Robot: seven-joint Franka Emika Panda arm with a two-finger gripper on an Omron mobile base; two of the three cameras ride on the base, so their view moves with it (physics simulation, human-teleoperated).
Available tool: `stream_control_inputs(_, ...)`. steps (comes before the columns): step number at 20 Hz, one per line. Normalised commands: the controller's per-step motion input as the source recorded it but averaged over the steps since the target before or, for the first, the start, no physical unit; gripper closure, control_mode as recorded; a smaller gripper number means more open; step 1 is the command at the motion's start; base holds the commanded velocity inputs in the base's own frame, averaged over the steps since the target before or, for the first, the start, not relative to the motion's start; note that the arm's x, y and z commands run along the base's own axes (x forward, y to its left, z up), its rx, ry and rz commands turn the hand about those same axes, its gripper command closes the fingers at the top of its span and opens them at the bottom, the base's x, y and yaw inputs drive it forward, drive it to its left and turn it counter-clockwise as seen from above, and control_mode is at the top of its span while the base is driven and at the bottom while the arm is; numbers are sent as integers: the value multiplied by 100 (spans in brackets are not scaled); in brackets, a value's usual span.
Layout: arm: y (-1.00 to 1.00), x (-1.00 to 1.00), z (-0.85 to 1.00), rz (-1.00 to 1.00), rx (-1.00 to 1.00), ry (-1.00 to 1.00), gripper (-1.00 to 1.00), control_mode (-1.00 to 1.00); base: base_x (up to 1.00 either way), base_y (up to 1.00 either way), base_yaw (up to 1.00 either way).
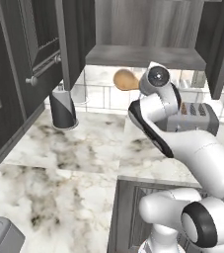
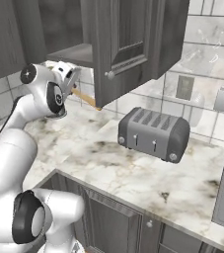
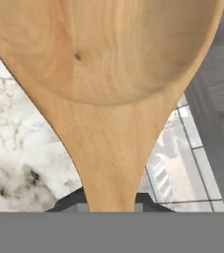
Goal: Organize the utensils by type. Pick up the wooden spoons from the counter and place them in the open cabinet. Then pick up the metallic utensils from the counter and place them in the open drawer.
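My gripper (image 1: 142, 81) is shut on a wooden spoon (image 1: 125, 79) and holds it in the air just under the open cabinet's grey shelf (image 1: 145, 57). In the left base view the spoon's oval bowl points left of the hand. From the right base view, the slim handle (image 2: 86, 99) sticks out past the gripper (image 2: 70, 85), below the cabinet (image 2: 64, 29). Through the hand view, the tan bowl and neck of the spoon (image 3: 108, 74) rise from between the fingertips (image 3: 79, 203), with the marble counter (image 3: 15, 158) far beneath.
A black-and-white striped canister (image 1: 63, 108) stands on the counter (image 1: 59, 163) at the back left. A grey toaster (image 2: 153, 133) sits to the arm's right. Open cabinet doors with round knobs (image 1: 44, 66) (image 2: 128, 64) hang on both sides of the shelf.
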Motion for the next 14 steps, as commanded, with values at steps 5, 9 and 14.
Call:
stream_control_inputs(5, 10, 56, 42, 12, -9, -1, 100, -100, 0, 0, 0)
stream_control_inputs(9, 21, 49, 45, 11, -10, -4, 100, -100, 0, 0, 0)
stream_control_inputs(14, 5, 60, 39, 9, -8, -1, 100, -100, 0, 0, 0)
